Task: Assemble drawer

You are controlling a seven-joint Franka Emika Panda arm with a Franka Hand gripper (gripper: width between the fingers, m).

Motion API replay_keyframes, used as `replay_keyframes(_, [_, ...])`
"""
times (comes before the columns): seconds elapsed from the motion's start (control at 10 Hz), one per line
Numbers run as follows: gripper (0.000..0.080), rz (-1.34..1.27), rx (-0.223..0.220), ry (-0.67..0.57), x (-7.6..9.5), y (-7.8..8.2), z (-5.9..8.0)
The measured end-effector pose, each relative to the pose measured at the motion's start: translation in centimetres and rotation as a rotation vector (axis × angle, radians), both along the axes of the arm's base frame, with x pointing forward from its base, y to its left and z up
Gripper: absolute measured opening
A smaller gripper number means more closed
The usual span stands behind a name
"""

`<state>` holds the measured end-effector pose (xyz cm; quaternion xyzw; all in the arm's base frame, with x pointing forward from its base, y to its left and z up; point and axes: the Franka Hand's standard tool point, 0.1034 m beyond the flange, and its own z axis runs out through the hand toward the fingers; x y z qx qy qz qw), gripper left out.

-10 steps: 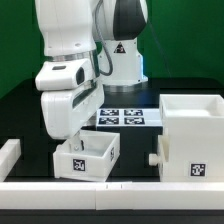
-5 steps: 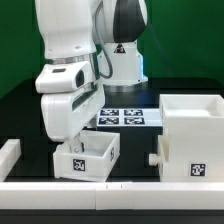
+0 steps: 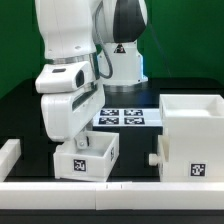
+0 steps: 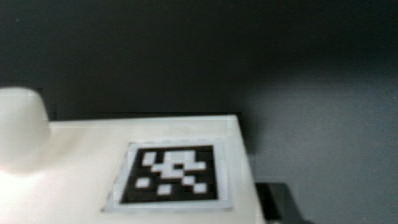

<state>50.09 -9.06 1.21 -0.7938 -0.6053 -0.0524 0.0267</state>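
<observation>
Exterior view: white arm [image 3: 70, 80] lowered over small open-top tray [image 3: 86, 158] at front of dark counter [image 3: 25, 115], toward the exterior view's left. Jaws [image 3: 76, 143] down at tray's rear wall, one tip visible inside tray, the other hidden behind wall. Tag [image 3: 78, 167] visible on tray front face. Larger open-top tray [image 3: 190, 140] with round knob [image 3: 152, 158] on its side and tag on its front, to the exterior view's right, apart from small tray. Marker board [image 3: 122, 117] flat on counter behind both, 4 tags showing. Low white rail [image 3: 110, 189] along front edge; short rail piece [image 3: 8, 154] at far left. Large boxy housing visible at the exterior view's right, the one with the round knob.

Wrist view only: close, blurred look at white tray surface [image 4: 80, 160] carrying 1 black-and-white tag [image 4: 173, 175], dark counter beyond. Rounded white shape [image 4: 18, 125] at frame edge, beside the tag; cannot tell whether finger or knob. Trays' layout and marker board seen only in exterior view.

Jaws state: closed almost fully; placement fits a pinch on thin rear wall of small tray, contact itself not visible.

Versus 1 s ago: arm, trays, marker board in same positions. Jaws wide open then, now closed.
</observation>
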Motion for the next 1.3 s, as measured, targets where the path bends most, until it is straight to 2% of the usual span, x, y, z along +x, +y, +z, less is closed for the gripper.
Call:
replay_keyframes(0.2, [0.0037,0.022,-0.011,-0.016,0.5,0.3,0.7])
replay_keyframes(0.4, [0.0037,0.081,-0.046,-0.059,1.8,0.8,3.2])
replay_keyframes(0.6, [0.0037,0.169,-0.086,-0.102,3.1,2.3,5.4])
replay_keyframes(0.8, [0.0038,0.160,-0.081,-0.093,2.9,2.1,5.0])
replay_keyframes(1.3, [0.0038,0.160,-0.081,-0.092,2.8,2.2,4.9])
